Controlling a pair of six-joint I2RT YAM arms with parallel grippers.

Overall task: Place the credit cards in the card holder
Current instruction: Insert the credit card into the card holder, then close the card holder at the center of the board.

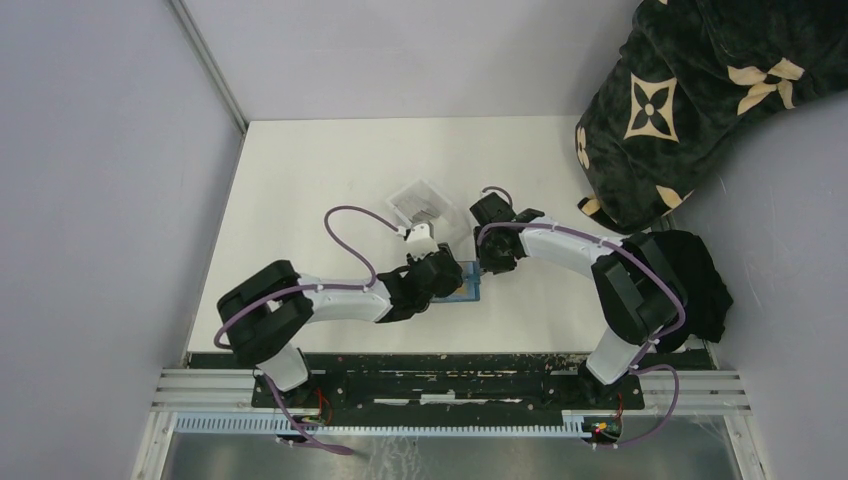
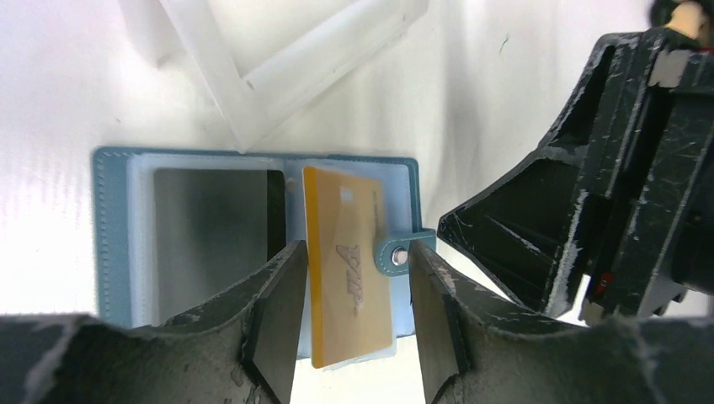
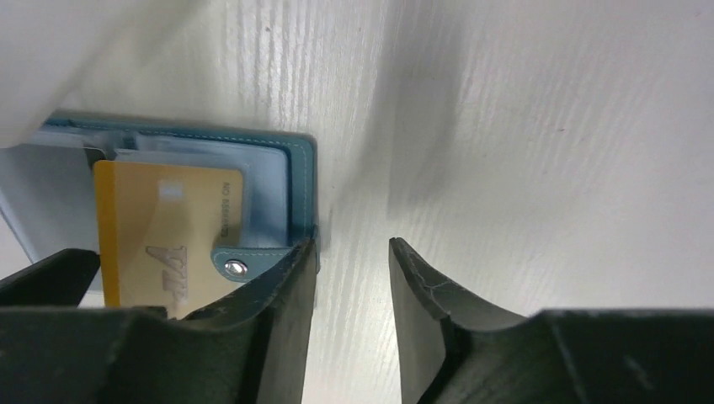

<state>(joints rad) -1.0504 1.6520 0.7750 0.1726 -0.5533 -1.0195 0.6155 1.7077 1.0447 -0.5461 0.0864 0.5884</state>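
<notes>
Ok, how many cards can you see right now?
2: a gold card partly in the wallet's snap-side pocket, and a dark grey one in the other pocket. Others may be hidden in the tray or pockets.

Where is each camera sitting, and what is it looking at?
Top camera: above and behind the arms, looking down at the table; both arms show.
Left wrist camera: on the left arm, looking down past the left pincer at the open card holder.
Right wrist camera: on the right arm, looking down past the right pincer at table beside the holder.
Both wrist views share the gold card.
</notes>
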